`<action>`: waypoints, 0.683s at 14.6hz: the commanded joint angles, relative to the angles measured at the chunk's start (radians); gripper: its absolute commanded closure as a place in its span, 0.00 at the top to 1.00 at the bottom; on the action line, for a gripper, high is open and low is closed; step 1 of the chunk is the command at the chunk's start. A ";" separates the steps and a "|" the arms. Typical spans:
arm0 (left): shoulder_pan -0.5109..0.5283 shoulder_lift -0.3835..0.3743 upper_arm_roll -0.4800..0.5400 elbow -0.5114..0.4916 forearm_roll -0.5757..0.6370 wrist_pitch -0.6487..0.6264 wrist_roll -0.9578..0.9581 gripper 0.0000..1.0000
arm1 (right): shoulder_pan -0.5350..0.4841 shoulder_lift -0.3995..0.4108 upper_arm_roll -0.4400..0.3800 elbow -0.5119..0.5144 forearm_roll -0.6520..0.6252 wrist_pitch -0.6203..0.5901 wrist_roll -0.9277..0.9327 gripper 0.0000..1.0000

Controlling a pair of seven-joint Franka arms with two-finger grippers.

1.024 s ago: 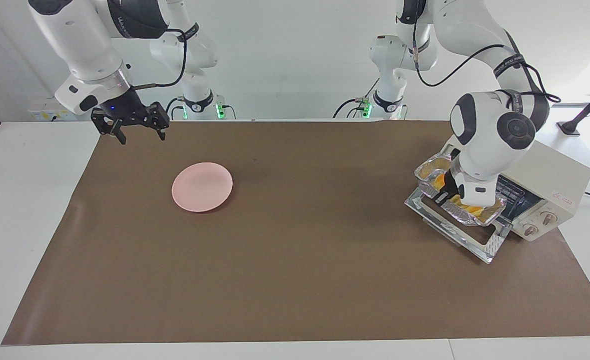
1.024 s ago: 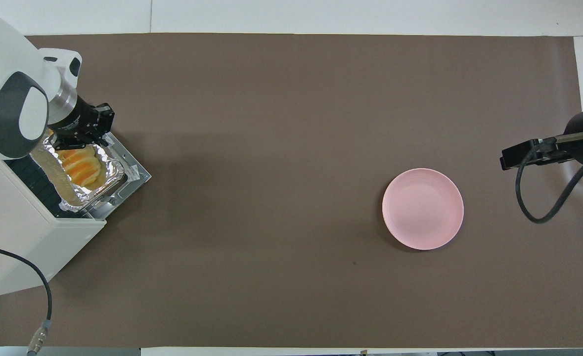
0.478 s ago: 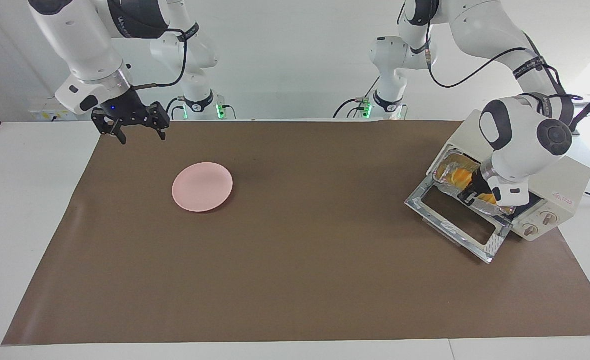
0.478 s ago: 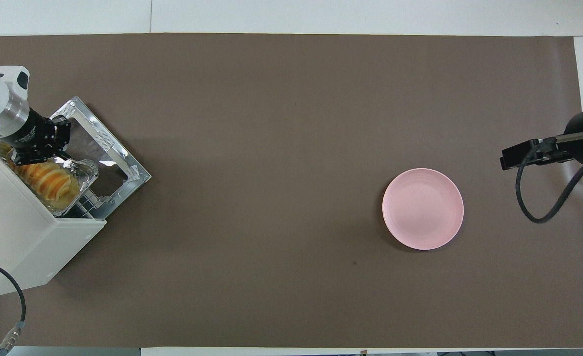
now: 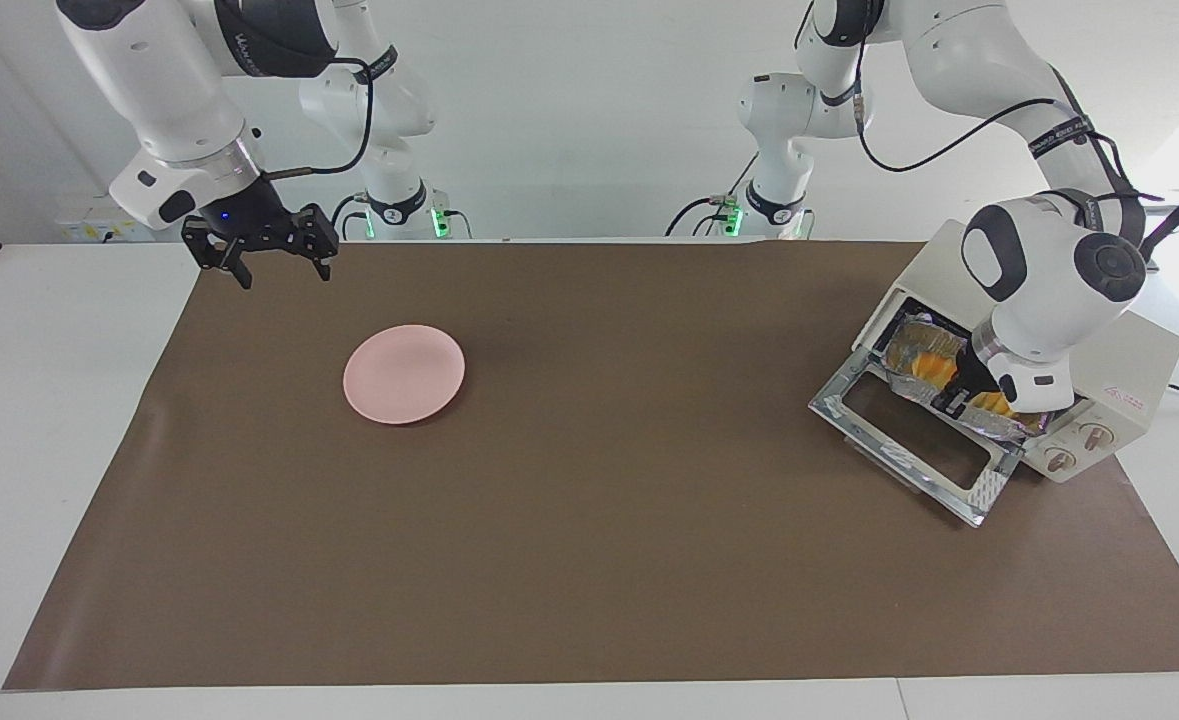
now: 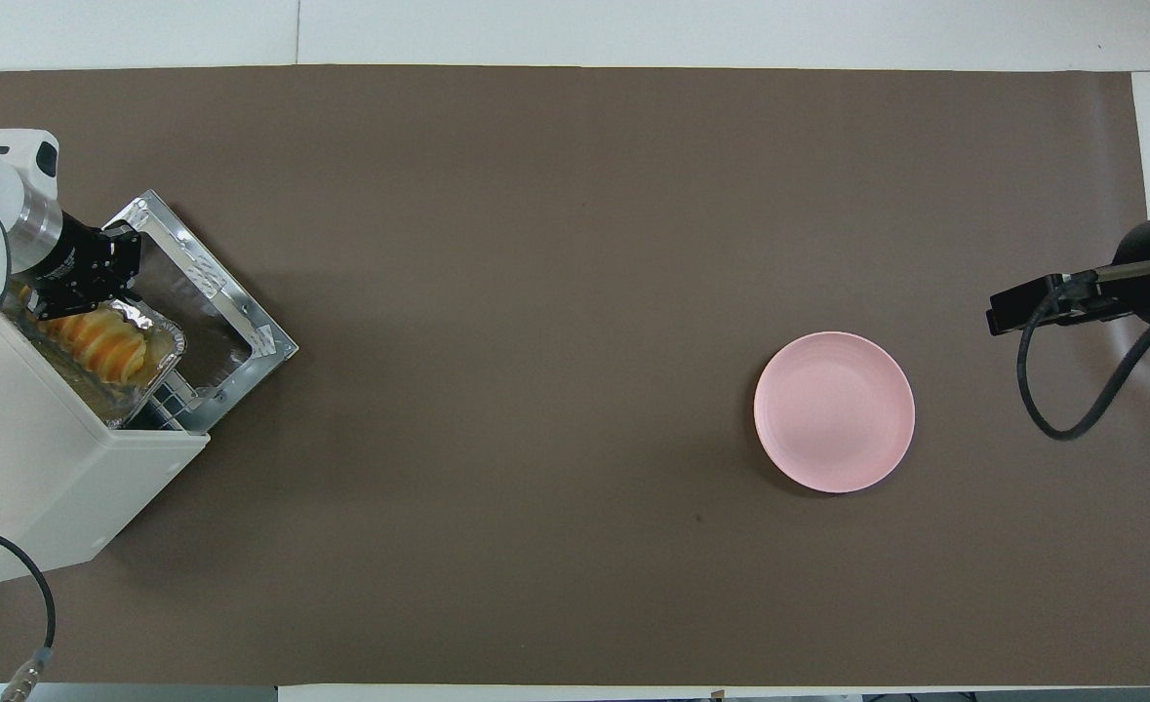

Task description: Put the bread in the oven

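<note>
The left gripper (image 6: 82, 292) is clamped on the crinkled silver foil tray (image 6: 150, 336) holding the yellow-orange ridged bread (image 6: 97, 336), half inside the cream-white boxy oven (image 6: 38, 458) at the desk's left-arm end. Letting go early could tip it onto the glass door (image 5: 914, 445). The right gripper (image 5: 274, 262) waits, fingers apart, over the desk's edge near the round pink plate (image 5: 404, 373).

Nothing legible anywhere. Faint lettering on dark bands around both arms (image 5: 249, 45), too small to make out. Small red mark on the oven (image 5: 1129, 397) above its knobs, likewise unreadable.
</note>
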 commanded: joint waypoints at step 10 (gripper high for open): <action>-0.005 -0.081 0.003 -0.102 0.131 -0.111 0.160 0.00 | -0.013 -0.017 0.008 -0.018 0.019 0.007 -0.012 1.00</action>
